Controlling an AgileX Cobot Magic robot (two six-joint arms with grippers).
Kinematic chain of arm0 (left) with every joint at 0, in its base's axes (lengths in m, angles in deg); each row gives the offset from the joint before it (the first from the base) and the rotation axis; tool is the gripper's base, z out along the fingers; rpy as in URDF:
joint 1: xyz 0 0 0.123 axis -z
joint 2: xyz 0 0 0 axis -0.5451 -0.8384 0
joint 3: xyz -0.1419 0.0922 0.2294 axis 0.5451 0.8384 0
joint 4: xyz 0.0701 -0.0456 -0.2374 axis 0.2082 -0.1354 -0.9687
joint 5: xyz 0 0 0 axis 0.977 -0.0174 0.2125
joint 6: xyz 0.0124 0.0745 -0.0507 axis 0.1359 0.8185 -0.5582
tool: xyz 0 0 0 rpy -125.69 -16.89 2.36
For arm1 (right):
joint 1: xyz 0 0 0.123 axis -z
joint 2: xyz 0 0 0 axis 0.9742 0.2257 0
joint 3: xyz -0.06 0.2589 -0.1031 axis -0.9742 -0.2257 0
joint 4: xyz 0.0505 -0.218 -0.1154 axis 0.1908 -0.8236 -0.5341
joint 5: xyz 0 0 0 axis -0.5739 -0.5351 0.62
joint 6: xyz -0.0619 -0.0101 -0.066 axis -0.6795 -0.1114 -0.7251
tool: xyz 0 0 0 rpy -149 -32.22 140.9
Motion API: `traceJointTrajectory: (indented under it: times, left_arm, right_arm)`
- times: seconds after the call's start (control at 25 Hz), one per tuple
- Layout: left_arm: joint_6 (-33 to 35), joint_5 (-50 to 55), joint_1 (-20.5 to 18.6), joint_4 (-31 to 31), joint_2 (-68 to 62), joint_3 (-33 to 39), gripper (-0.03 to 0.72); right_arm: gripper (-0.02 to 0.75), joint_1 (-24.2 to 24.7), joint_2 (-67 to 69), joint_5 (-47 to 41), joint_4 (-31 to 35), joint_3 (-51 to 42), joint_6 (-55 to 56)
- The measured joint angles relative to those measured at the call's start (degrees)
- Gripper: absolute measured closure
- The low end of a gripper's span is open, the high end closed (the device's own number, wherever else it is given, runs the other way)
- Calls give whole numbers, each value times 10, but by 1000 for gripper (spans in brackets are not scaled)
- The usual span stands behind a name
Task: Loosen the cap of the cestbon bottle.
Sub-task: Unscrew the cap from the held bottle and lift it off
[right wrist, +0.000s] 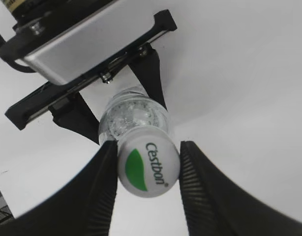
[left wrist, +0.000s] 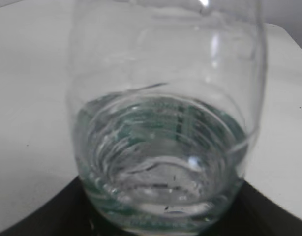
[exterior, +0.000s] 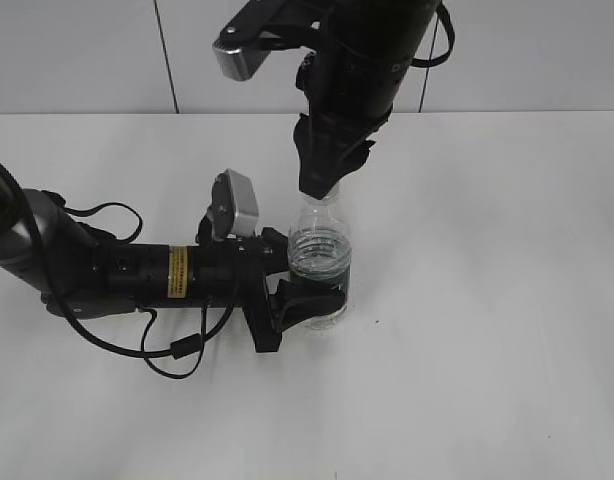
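The cestbon bottle (exterior: 318, 262) stands upright a little right of centre in my exterior view, on a plain white table (exterior: 487, 300) that fills most of the frame. Behind the table, along the top of the picture, I see a pale grey wall (exterior: 77, 55) with thin dark vertical seams.

The bottle is small and clear, with ribbed shoulders and a dark green label band around its middle. In the left wrist view its body (left wrist: 166, 123) fills the frame, slightly blurred, with greenish rings showing through the plastic and the water inside.

The cap (right wrist: 148, 168) is white, round, with a green half-circle mark and the word "Cestbon" printed on top. In the right wrist view it sits in the lower centre, the bottle's neck running away above it.

My left gripper (exterior: 305, 303) lies low along the table from the left of the exterior view, its black fingers closed around the bottle's lower body just under the label.

My right gripper (right wrist: 148, 169) comes down from the top of the exterior view onto the bottle's top. Its ridged black fingers (right wrist: 104, 187) press on opposite sides of the cap, touching it left and right.
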Motion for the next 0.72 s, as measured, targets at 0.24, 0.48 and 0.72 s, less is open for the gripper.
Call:
traceJointTrajectory:
  times: [0.24, 0.48, 0.72]
  left_arm:
    - [0, -1, -1, -1, 0, 0, 274]
    - [0, -5, -1, 0, -2, 0, 274]
    - [0, -6, -1, 0, -2, 0, 274]
  right_arm:
    - [442, 0, 0, 4, 1, 0, -83]
    - [442, 0, 0, 4, 1, 0, -149]
    - [442, 0, 0, 4, 1, 0, -157]
